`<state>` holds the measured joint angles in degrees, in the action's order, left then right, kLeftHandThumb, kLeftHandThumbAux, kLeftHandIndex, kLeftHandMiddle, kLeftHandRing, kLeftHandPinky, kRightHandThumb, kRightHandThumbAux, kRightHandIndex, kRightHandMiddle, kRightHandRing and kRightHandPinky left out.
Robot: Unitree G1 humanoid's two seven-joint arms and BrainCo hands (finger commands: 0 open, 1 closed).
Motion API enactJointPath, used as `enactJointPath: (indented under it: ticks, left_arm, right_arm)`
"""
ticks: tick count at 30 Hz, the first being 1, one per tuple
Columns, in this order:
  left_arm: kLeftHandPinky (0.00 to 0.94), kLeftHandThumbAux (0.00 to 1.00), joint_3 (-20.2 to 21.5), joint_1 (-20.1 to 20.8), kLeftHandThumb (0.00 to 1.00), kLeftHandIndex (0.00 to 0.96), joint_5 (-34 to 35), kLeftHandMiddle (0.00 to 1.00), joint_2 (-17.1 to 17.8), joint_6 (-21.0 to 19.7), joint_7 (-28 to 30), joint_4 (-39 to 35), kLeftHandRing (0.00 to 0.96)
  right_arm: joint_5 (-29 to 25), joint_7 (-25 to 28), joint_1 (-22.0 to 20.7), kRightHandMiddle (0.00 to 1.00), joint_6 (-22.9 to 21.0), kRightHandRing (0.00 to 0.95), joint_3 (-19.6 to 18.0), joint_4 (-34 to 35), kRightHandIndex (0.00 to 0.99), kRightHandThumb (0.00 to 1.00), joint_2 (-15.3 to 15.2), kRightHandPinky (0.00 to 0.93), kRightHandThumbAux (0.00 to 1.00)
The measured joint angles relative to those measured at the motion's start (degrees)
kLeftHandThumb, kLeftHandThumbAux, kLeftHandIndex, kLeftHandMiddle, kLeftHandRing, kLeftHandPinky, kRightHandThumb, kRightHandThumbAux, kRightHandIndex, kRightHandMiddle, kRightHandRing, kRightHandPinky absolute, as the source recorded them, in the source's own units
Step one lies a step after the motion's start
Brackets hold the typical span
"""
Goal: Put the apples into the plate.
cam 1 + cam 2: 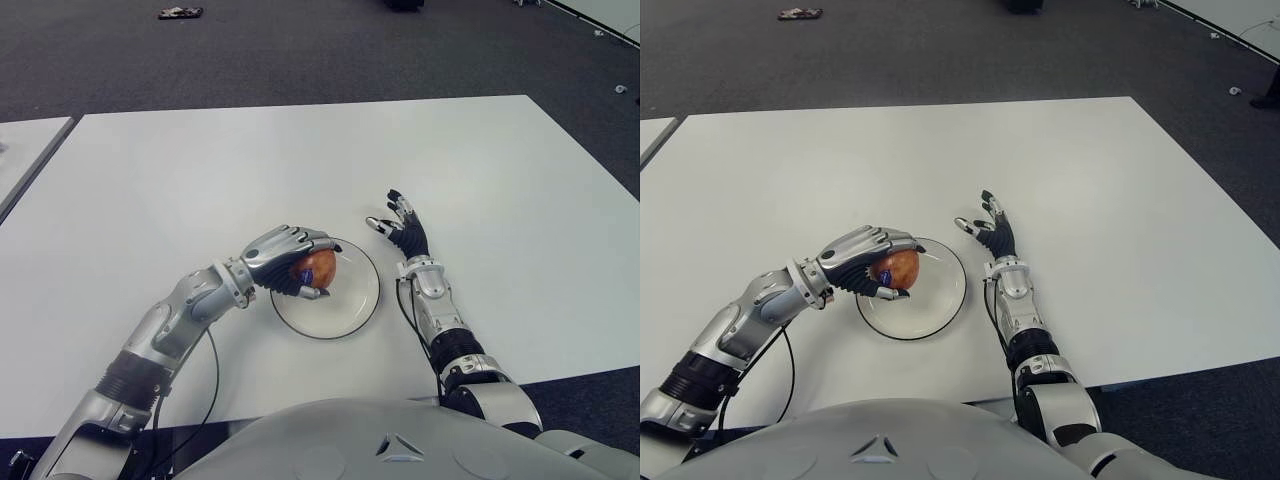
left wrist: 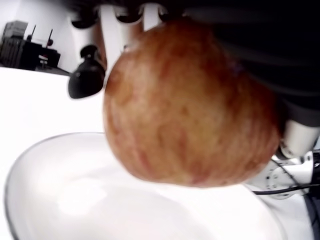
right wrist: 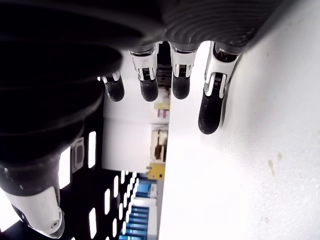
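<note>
Apple [image 1: 317, 267], reddish w/ a small dark sticker: clamped in left robot hand [image 1: 291, 262], fingers wrapped over its top, over the left part of the plate [image 1: 358, 305]. Plate is white, round, on the white surface [image 1: 200, 170] near its front edge; nothing else in it. Can't tell from the eye views whether apple touches the plate.

Right robot hand [image 1: 400, 228] shows just right of the plate, fingers spread apart, holding nothing. Small dark item [image 1: 180, 13] on the floor [image 1: 330, 50] well beyond the surface.

Left wrist view: apple fills most of the frame, dark fingertips [image 2: 87, 80] behind it, plate rim curving below; apple's underside looks just above the plate bottom.

Right wrist view: fingers straight and apart, nothing between them; one fingertip [image 3: 210, 117] close against the surface.
</note>
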<state>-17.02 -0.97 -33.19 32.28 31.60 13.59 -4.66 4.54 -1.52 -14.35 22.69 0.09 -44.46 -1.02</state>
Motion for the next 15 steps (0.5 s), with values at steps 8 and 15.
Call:
enactJointPath:
  ticks: [8, 15]
  left_arm:
    - [0.741, 0.699, 0.4, -0.5, 0.713, 0.442, -0.1, 0.781, -0.1, 0.6, -0.4, 0.0, 0.759]
    - [0.124, 0.334, 0.9, -0.5, 0.182, 0.131, -4.9, 0.118, -0.8, 6.0, -9.3, 1.4, 0.111]
  right_arm:
    - [0.0, 0.0, -0.1, 0.013, 0.0, 0.051, 0.0, 0.0, 0.000, 0.113, 0.0, 0.114, 0.697]
    - [0.0, 0.1, -0.1, 0.013, 0.0, 0.054, 0.0, 0.0, 0.000, 0.105, 0.0, 0.126, 0.701]
